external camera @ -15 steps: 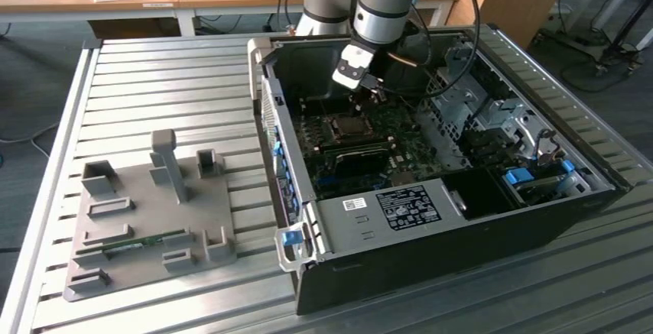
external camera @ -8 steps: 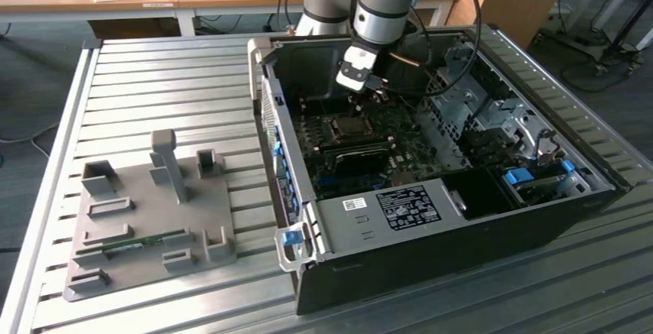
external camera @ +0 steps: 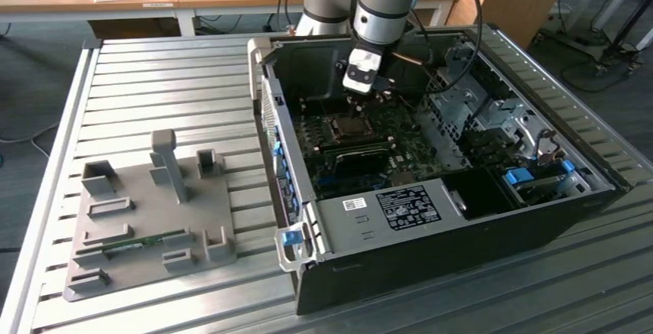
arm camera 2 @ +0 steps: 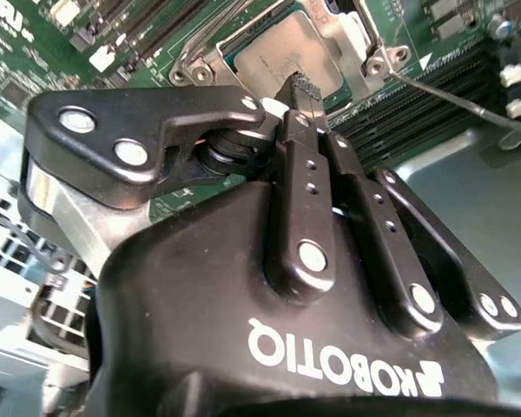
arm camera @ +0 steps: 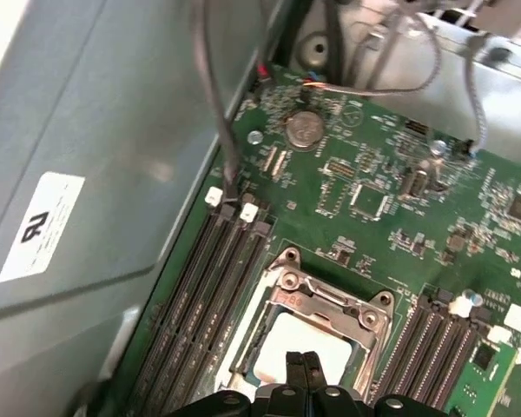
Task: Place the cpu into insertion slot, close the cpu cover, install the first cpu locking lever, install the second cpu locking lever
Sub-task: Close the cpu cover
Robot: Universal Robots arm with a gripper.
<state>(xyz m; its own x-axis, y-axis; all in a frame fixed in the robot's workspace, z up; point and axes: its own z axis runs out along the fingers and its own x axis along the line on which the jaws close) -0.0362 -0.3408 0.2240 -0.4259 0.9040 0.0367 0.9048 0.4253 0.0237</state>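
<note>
The cpu lies in its socket on the green motherboard, its silvery-grey top seen in both wrist views. The cpu cover lies flat around it as a metal frame. My gripper is shut with nothing between its fingers, its tips directly over the edge of the cpu. In the exterior view the gripper hangs inside the open computer case just above the socket. A thin wire locking lever stands out over the memory slots.
The black computer case lies open on a slatted metal table. Memory slots flank the socket on both sides. Loose cables run down the case wall. A grey fixture plate sits at the exterior view's left.
</note>
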